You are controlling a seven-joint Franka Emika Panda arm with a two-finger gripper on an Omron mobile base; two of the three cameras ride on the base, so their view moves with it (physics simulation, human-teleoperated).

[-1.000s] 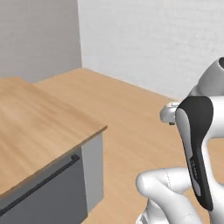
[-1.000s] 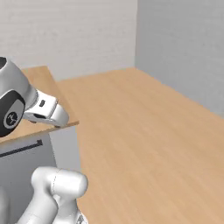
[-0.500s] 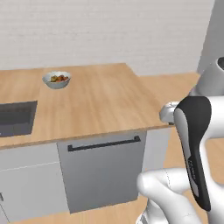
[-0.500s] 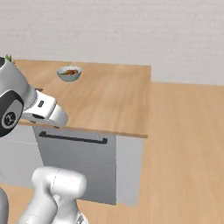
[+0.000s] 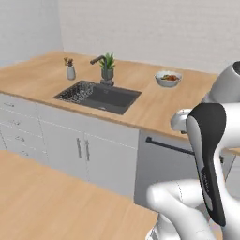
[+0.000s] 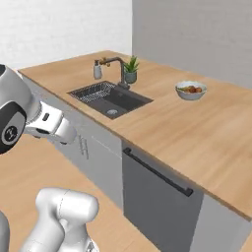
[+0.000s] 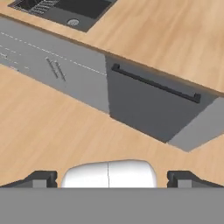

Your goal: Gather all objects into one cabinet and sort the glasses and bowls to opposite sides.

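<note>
Swinging round with the base, both base cameras now face a wooden counter (image 5: pixel 187 101) with a sink (image 5: pixel 99 95), where earlier only the counter's end and dishwasher front showed. From the left base view, a fruit bowl (image 5: pixel 168 78) sits right of the sink; no cups, other bowls or wall cabinet appear. The right base view shows the dishwasher (image 6: pixel 157 194) below the counter. In the hand view the gripper (image 7: pixel 111 177) hangs spread wide, empty, aimed at the floor before the dishwasher, so which way the task's things lie cannot be told.
</note>
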